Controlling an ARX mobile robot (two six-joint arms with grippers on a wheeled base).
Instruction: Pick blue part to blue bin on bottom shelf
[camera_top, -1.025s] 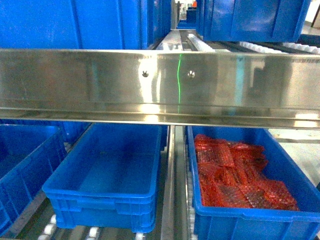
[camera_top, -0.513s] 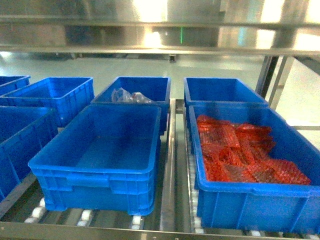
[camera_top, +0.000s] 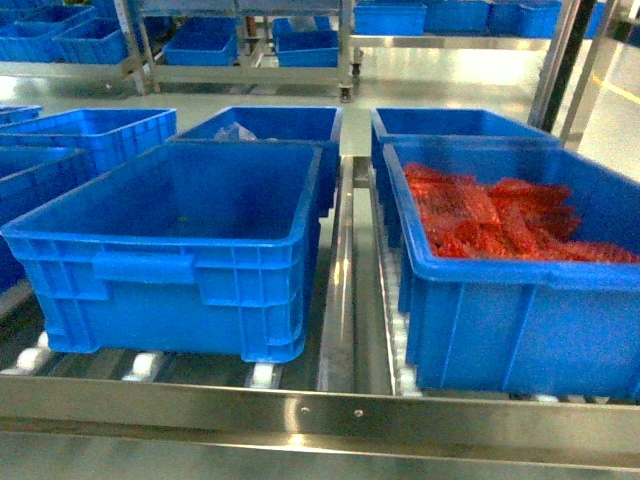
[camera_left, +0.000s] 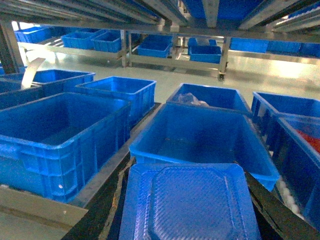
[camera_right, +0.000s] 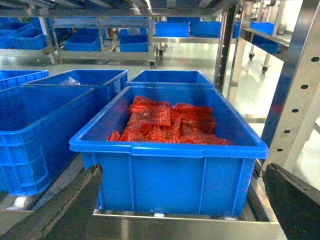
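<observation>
blue part (camera_left: 189, 205), a thin moulded plastic tray (likely light, slightly flexible, slippery), sat pinched by its edges in the left gripper (camera_left: 187, 220), just before the empty blue bin (camera_left: 200, 140); right gripper (camera_right: 180, 220) hung spread wide.

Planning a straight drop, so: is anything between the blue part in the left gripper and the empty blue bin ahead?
Nothing visible does. The blue moulded plastic part, held in the left gripper, sits just before the large empty bright-blue plastic bin; only the bin's near rim must be cleared.
</observation>
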